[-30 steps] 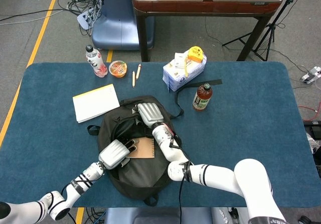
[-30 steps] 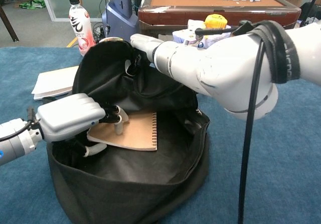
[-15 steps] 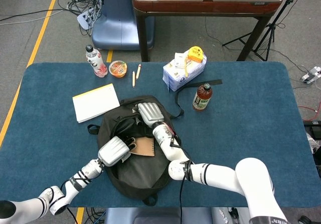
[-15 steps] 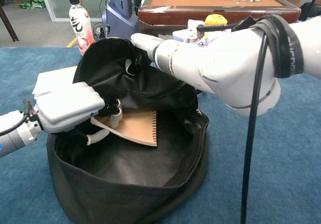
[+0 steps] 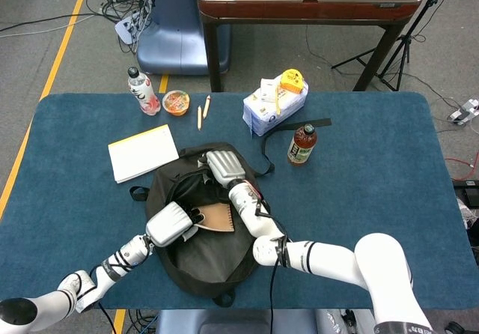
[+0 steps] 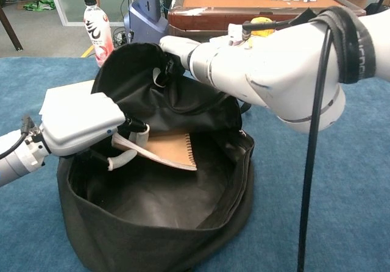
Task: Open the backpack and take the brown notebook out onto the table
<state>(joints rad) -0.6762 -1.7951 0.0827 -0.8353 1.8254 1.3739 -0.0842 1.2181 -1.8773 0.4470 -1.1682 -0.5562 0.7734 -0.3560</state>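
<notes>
The left hand grips the brown notebook by its edge, tilted up inside the open backpack. The right hand holds the flap back. Next, I'd say: lift it clear onto the table.

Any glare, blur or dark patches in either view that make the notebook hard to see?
Head view: even light, sharp, no glare; the brown notebook is small and partly covered by the left hand. Chest view: notebook well lit, but the backpack interior beneath it is dark, and the right hand and its arm are close and cover the upper right of the frame.
</notes>
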